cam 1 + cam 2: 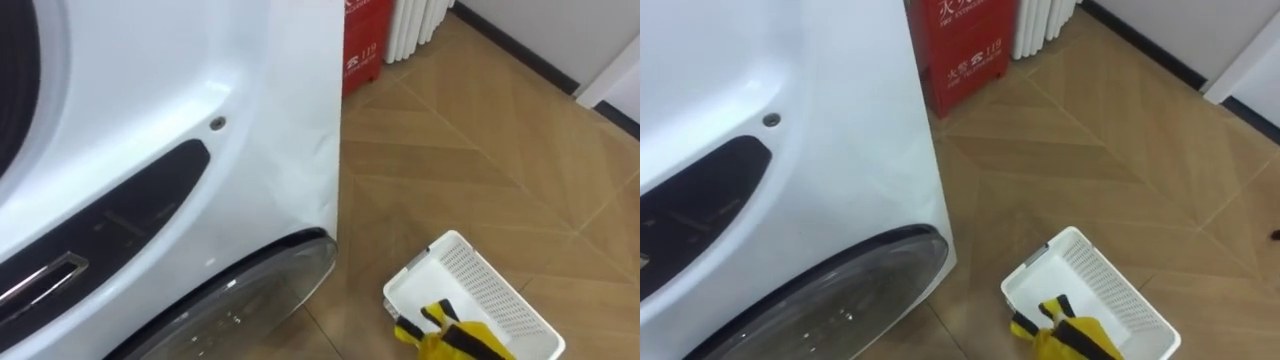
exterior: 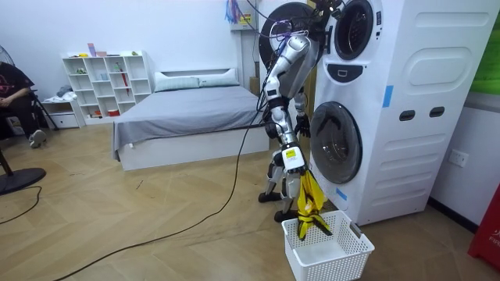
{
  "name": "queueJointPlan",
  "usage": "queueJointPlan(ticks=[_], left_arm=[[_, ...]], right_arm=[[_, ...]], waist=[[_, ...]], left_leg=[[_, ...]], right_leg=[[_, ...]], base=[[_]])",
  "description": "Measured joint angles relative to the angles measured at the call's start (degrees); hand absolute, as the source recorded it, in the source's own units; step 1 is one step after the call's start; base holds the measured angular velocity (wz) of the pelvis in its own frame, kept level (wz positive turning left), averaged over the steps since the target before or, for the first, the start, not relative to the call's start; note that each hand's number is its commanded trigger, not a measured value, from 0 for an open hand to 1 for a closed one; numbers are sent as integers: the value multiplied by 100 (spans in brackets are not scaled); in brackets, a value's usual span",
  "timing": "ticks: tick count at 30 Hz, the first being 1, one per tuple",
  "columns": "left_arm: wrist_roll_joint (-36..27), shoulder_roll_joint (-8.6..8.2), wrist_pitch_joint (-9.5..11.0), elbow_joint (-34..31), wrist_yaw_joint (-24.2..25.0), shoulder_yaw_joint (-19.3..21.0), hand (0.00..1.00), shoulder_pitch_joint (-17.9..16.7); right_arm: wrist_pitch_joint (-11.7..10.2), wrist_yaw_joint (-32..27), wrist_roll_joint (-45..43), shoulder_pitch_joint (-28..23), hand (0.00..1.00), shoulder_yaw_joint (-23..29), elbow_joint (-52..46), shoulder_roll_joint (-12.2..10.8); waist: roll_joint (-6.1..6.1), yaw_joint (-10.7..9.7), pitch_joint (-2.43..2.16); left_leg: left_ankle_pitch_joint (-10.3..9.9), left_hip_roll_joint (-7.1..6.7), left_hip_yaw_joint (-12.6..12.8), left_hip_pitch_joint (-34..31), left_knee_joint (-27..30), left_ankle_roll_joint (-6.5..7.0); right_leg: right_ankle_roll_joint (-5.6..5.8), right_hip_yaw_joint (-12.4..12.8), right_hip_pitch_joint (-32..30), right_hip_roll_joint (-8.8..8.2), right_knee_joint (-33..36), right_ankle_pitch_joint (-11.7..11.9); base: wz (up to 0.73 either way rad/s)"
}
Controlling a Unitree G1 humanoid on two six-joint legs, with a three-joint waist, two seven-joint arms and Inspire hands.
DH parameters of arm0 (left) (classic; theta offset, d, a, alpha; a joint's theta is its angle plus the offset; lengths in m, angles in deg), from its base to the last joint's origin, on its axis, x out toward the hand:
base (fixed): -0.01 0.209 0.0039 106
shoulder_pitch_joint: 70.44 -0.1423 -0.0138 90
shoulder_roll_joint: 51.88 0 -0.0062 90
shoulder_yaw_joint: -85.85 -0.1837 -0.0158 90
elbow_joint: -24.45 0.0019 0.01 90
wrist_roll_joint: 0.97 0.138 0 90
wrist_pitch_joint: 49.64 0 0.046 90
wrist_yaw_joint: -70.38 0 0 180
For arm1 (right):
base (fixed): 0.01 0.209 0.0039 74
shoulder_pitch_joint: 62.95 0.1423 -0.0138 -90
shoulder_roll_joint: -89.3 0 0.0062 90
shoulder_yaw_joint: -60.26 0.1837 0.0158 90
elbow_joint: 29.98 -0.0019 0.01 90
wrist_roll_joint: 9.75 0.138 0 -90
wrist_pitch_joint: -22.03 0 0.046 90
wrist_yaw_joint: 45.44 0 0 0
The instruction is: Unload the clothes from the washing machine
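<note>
The yellow garment [image 2: 310, 204] looks light, soft and limp. It drapes in folds with darker strips trailing, so expect it to swing and snag on edges rather than slip, and nothing in it can break. The best hold is a bunched handful near its top, which keeps the loose ends below the hand.

That is about where your right hand [image 2: 294, 165] has it. In the room view the cloth hangs straight down from that hand, with the fingers closed on its upper end as far as can be made out. Its lower end reaches the rim of the white basket [image 2: 350, 251], which sits on the floor in front of the washing machine [image 2: 406, 94], below its lower door [image 1: 250, 290]. In the eye views the yellow cloth shows over the basket's near end.

Your left hand [image 2: 321, 11] is down by the top of the lower door.
</note>
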Motion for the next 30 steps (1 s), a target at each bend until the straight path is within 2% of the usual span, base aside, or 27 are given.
queueJointPlan(ticks=[8,13,17,21,27,28,29,30], left_arm=[[-3,71,3,2,1,-11,0,-1],[-3,71,-15,34,17,-11,0,-48],[6,72,-25,25,-30,-7,0,-190],[8,68,-21,9,-107,-10,0,-192],[5,68,-111,8,-121,-11,0,-210],[5,68,-119,7,-121,-11,0,-209],[0,65,-125,7,-121,-12,0,-210],[-1,66,-131,8,-121,-12,0,-210]], right_arm=[[-2,-144,-87,66,100,-7,-189,10],[-1,-265,-250,126,100,13,-262,33],[-4,-540,-266,200,100,102,-668,87],[-46,-768,-389,199,100,130,-877,191],[-50,-1041,-385,253,100,145,-987,240],[-50,-1051,-384,276,69,146,-987,240],[-51,-1078,-386,322,0,152,-989,240],[-51,-1099,-386,395,0,153,-1002,240]], waist=[[20,35,-9],[81,150,-20],[187,165,-72],[190,279,-75],[176,284,-66],[171,279,-63],[163,269,-60],[153,271,-53]], left_leg=[[-2,-1,-10,-25,10,4],[-2,2,-19,-25,-7,5],[2,2,-20,-24,-37,11],[15,10,-12,-1,-91,27],[75,4,-6,0,-139,35],[93,-9,-6,5,-165,37],[131,-38,-6,7,-216,44],[137,-46,-5,-16,-227,47]], right_leg=[[7,-27,-19,-12,5,26],[6,-37,-15,-9,-8,40],[6,-60,-19,-14,-20,43],[-14,-92,-17,-16,-26,57],[-38,-185,-22,-72,-20,38],[-36,-187,-25,-83,-20,36],[-33,-199,-39,-109,-21,35],[-33,-204,-71,-118,-16,35]], base=[[0],[0],[2],[1],[10],[10],[9],[8]])
